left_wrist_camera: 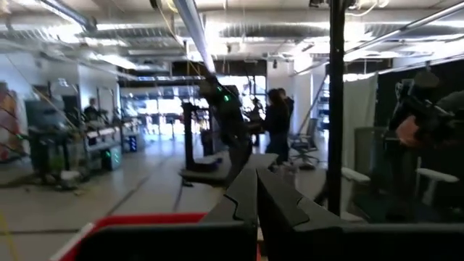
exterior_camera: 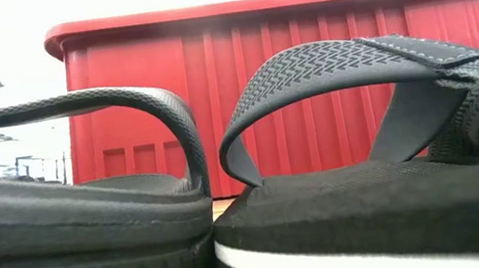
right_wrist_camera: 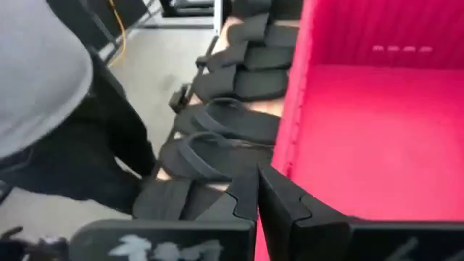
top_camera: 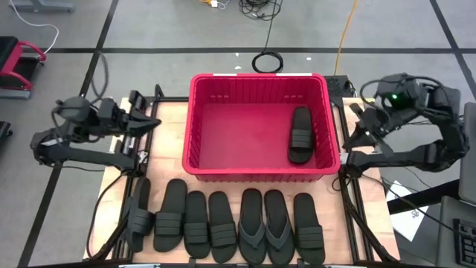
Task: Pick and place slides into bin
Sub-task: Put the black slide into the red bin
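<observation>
One slide (top_camera: 300, 135) already lies inside the red bin (top_camera: 259, 173), near its three o'clock wall, so I'd judge a fresh pick comes next from the row of slides (top_camera: 223, 225) on the desk (top_camera: 172, 115) at the bin's six o'clock. The right pincer (top_camera: 362, 126) hangs empty beside the three o'clock rim, fingers together; the left pincer (top_camera: 146, 112) waits at nine o'clock, likewise closed and empty.

Black slides (top_camera: 223, 223) (seemingly ribbed), red bin (top_camera: 195, 126)
</observation>
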You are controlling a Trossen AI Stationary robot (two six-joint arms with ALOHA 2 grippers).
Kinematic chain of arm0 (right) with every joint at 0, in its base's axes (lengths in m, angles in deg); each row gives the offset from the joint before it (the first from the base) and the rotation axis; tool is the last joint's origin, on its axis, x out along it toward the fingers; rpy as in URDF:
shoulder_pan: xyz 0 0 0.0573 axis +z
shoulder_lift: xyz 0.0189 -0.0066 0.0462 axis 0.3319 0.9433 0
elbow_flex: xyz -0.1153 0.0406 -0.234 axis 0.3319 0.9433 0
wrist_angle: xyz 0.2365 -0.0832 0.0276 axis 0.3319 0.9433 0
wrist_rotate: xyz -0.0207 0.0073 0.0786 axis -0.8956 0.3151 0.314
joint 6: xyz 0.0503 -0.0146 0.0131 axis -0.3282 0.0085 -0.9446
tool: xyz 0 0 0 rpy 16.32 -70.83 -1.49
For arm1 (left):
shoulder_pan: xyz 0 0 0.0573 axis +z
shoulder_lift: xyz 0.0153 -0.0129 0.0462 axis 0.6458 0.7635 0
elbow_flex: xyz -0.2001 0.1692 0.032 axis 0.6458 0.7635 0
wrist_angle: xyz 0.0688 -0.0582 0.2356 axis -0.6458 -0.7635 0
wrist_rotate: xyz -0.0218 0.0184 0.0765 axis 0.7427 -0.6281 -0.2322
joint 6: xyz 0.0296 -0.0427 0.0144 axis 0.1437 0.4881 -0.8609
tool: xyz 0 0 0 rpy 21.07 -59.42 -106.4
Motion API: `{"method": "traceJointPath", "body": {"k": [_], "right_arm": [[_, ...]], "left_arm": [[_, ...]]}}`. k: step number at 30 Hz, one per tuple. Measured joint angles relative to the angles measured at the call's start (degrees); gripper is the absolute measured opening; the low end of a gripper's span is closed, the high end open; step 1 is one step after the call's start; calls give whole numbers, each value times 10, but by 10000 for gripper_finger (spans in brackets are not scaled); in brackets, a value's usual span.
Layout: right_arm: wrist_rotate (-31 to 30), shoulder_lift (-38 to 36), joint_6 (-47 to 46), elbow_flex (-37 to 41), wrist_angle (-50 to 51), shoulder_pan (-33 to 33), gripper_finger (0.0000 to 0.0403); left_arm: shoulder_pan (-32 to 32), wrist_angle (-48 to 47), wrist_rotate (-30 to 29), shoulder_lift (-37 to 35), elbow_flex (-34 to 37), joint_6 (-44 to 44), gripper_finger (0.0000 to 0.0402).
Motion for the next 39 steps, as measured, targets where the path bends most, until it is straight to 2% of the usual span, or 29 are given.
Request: {"method": "traceJointPath", "body": {"k": [4, 7, 10, 14, 18, 21, 26, 29, 35, 39], "right_arm": [[13, -19, -136, 28, -76, 73, 0], [11, -18, -180, 60, -22, 121, 0], [-1, -17, -180, 114, -14, 178, 0], [-38, -9, -160, 187, -67, 259, 0], [-145, 2, -120, 230, -81, 325, 0], [-213, 4, -122, 238, -128, 354, 0], [-233, -32, -165, 244, -239, 367, 0], [-269, -63, -187, 260, -312, 376, 0], [-287, -72, -201, 342, -333, 447, 0], [-289, -111, -214, 407, -446, 467, 0]], "left_arm": [[0, -20, -20, 0, -24, -5, 2], [0, -38, -46, 0, -28, -13, 5], [0, -49, -66, 0, -29, -15, 1], [0, -66, -78, 0, -29, -15, 4], [0, -66, -79, 1, -29, -15, 2], [0, -65, -78, 1, -29, -15, 3], [0, -60, -69, 3, -29, -12, 3], [0, -60, -74, 7, -29, -12, 2], [0, -56, -102, 10, -29, -15, 1], [0, -52, -117, 13, -29, -14, 1]]}}
